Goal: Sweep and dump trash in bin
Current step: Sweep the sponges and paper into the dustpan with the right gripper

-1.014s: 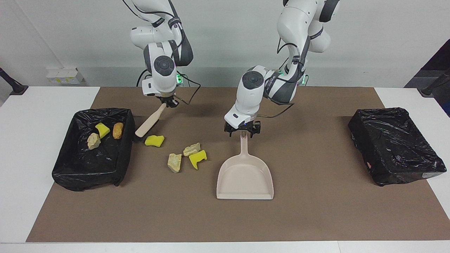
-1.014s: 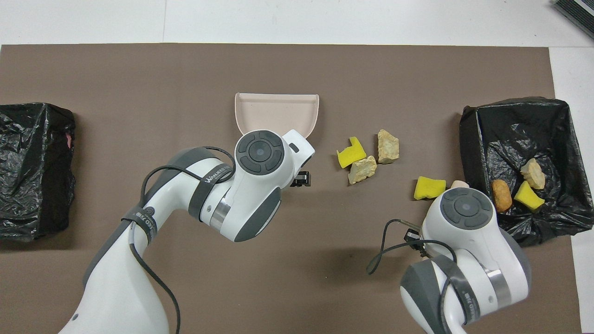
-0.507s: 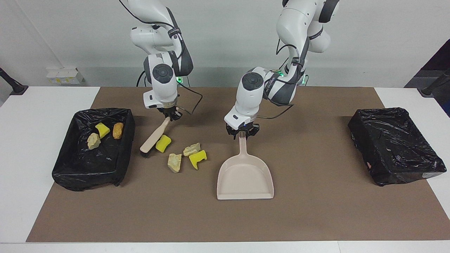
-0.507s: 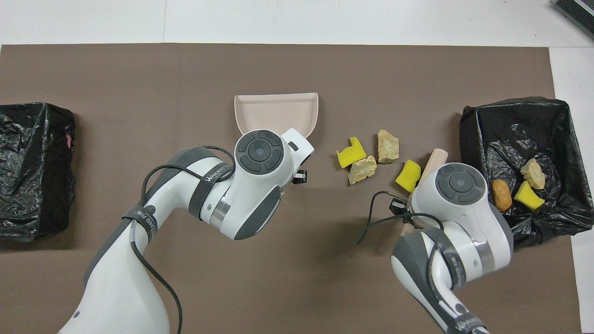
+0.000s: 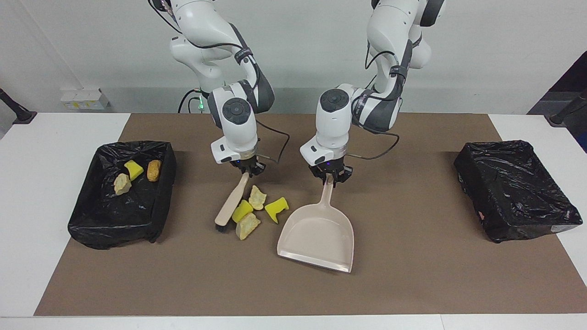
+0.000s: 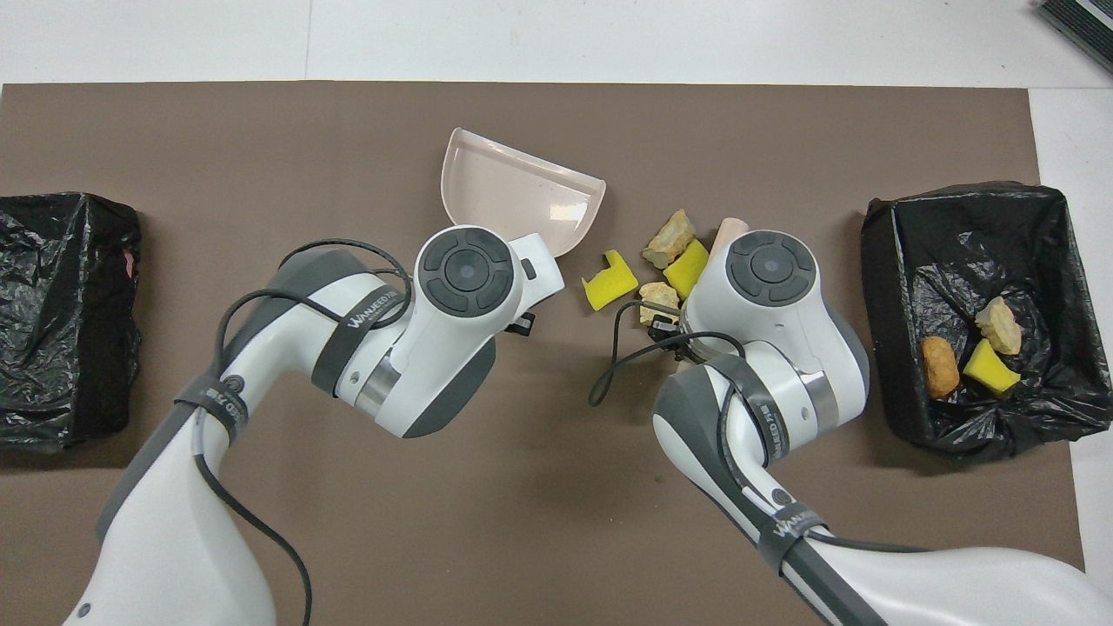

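Observation:
My left gripper (image 5: 331, 178) is shut on the handle of the beige dustpan (image 5: 316, 236), which rests on the brown mat and shows in the overhead view (image 6: 522, 196). My right gripper (image 5: 247, 170) is shut on the handle of a beige brush (image 5: 231, 204), whose head is down on the mat. Several trash chunks, yellow (image 5: 276, 207) and beige (image 5: 257, 197), lie bunched between the brush and the dustpan's side (image 6: 609, 280). Three more chunks (image 5: 134, 169) lie in the black-lined bin (image 5: 163, 192) at the right arm's end.
A second black-lined bin (image 5: 513, 188) stands at the left arm's end of the table, with no chunks showing in it. The brown mat (image 5: 412, 284) covers the table's middle. White table shows at both ends.
The right gripper swept the brush toward the dustpan, pushing the loose chunks into a tight bunch beside it. The left gripper turned the dustpan so that it now lies at an angle.

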You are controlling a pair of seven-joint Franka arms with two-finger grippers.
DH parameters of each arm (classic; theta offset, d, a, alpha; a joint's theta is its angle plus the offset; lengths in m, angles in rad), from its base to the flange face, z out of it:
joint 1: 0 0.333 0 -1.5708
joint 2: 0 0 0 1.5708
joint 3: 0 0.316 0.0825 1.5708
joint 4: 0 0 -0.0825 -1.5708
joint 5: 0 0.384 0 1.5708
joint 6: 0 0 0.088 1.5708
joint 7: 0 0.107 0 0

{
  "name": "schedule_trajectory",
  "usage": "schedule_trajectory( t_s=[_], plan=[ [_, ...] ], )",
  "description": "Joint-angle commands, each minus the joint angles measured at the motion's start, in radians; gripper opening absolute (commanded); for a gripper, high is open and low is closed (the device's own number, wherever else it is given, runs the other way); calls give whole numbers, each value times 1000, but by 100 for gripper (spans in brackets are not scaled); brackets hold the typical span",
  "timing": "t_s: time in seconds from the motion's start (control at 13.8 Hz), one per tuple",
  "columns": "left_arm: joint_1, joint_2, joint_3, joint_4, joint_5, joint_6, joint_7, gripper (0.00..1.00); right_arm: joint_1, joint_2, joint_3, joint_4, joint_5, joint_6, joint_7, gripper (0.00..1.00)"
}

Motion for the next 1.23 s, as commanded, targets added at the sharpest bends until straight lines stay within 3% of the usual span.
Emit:
schedule_trajectory(
  t_s=[0.0, 0.36, 0.51, 0.72, 0.94, 1.16],
  plan=[
    [56, -55, -6, -11, 27, -81, 176, 0, -9, 30, 2, 99, 17, -67, -49, 0],
    [175, -128, -6, -35, 27, -184, 588, 0, -101, -71, -1, 52, 17, -194, -325, 0],
    [208, -157, -6, -94, 27, -169, 740, 0, -111, -96, -4, 2, 17, -173, -486, 0],
    [268, -187, -7, -146, 27, -158, 1004, 0, -144, -90, -8, 5, -24, -170, -635, 0],
    [262, -217, -9, -221, 26, -71, 1083, 0, -157, -65, -5, 16, -119, -141, -641, 0],
    [256, -237, -9, -272, 26, 20, 1195, 0, -162, -7, -5, 51, -122, -127, -641, 0]
  ],
)
